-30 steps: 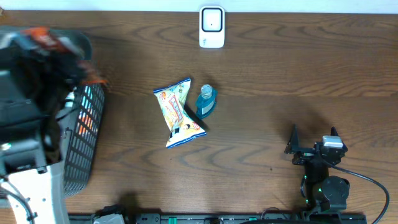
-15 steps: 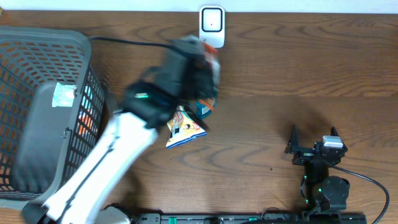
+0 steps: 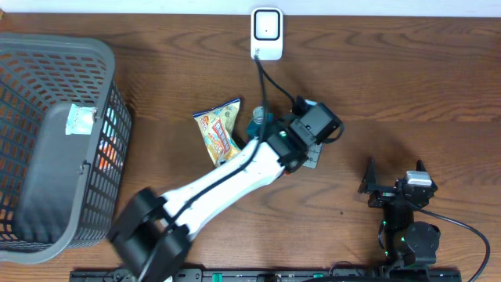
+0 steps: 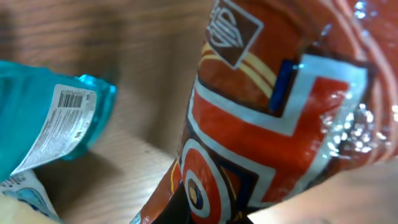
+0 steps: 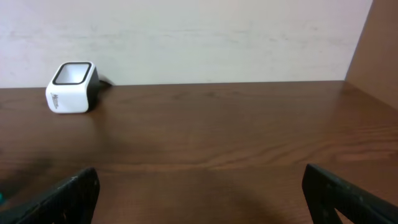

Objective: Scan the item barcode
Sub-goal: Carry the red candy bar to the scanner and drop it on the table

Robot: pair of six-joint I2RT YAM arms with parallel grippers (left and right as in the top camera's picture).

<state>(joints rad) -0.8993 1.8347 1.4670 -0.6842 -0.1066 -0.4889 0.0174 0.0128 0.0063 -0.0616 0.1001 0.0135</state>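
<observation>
My left gripper (image 3: pixel 309 150) is shut on a red and orange snack packet (image 4: pixel 267 112), which fills the left wrist view; only a pale corner of the packet (image 3: pixel 311 160) shows from overhead. The left arm reaches from the front left to the table's middle, just right of a blue bottle (image 3: pixel 259 119) whose barcode label (image 4: pixel 65 121) faces the wrist camera. At the back edge stands the white scanner (image 3: pixel 266 34), also in the right wrist view as a white box (image 5: pixel 71 87). My right gripper (image 3: pixel 395 178) rests open near the front right, nothing between its fingers (image 5: pixel 74 194).
A yellow and white snack bag (image 3: pixel 221 135) lies left of the bottle. A grey mesh basket (image 3: pixel 102 196) with a few items in it fills the left side. The left arm's cable (image 3: pixel 261 78) runs toward the scanner. A pale wall stands behind the table.
My left arm has swung from over the basket, across the snack bag, to the table's middle with the red packet in its grip. The right arm has stayed still.
</observation>
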